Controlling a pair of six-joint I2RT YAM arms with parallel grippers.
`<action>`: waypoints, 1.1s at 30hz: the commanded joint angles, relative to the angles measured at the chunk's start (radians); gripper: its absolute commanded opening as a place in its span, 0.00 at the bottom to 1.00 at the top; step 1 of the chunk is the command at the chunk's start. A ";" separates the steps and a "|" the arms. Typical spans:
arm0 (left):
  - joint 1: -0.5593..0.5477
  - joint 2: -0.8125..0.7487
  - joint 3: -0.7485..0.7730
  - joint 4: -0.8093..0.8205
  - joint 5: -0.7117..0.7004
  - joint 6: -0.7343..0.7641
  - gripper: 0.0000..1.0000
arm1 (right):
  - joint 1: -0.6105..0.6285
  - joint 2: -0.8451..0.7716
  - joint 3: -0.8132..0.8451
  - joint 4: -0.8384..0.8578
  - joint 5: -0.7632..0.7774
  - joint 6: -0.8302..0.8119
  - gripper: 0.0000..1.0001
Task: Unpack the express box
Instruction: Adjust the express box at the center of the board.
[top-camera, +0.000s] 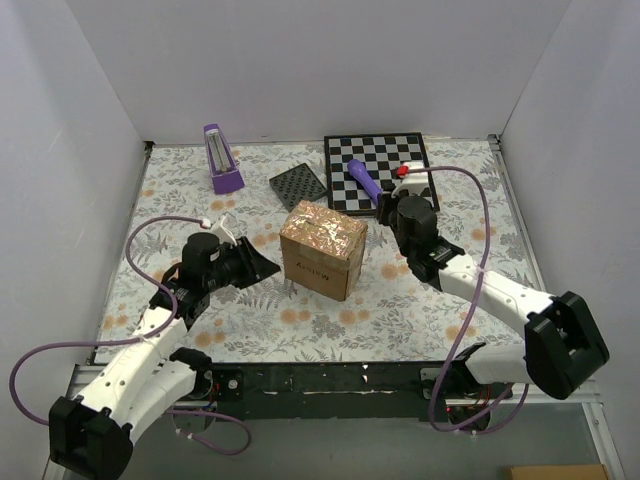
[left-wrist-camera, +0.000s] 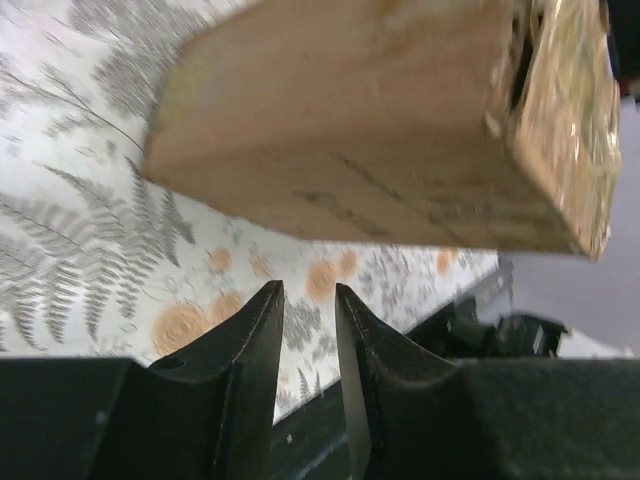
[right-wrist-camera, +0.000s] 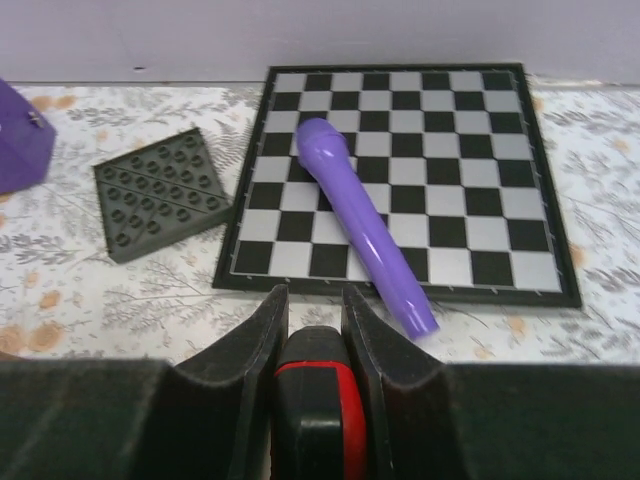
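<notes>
The express box (top-camera: 322, 248), a brown carton with glossy tape on top, stands in the middle of the floral table; the left wrist view shows its side close up (left-wrist-camera: 370, 130). My left gripper (top-camera: 270, 268) lies just left of the box, its jaws (left-wrist-camera: 308, 295) a narrow gap apart with nothing between them and not touching the carton. My right gripper (top-camera: 392, 205) is behind and to the right of the box, pointing at the chessboard. It is shut on a black-and-red tool (right-wrist-camera: 315, 400), whose front end reaches nearly to the fingertips.
A black-and-white chessboard (top-camera: 400, 150) (right-wrist-camera: 460, 200) lies at the back right with a purple pen (top-camera: 363, 180) (right-wrist-camera: 365, 225) across its near edge. A dark grey studded plate (top-camera: 298, 186) (right-wrist-camera: 165, 195) and a purple wedge-shaped object (top-camera: 222, 160) sit at the back left. White walls enclose the table.
</notes>
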 joint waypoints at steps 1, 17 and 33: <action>-0.008 -0.044 -0.053 0.053 0.266 -0.031 0.25 | -0.010 0.083 0.097 0.194 -0.199 -0.047 0.01; -0.017 0.349 -0.013 0.213 0.168 -0.005 0.24 | 0.148 -0.087 -0.153 0.082 -0.268 0.022 0.01; -0.016 0.551 0.179 0.219 0.114 0.144 0.42 | 0.330 -0.202 -0.262 0.042 -0.129 0.139 0.01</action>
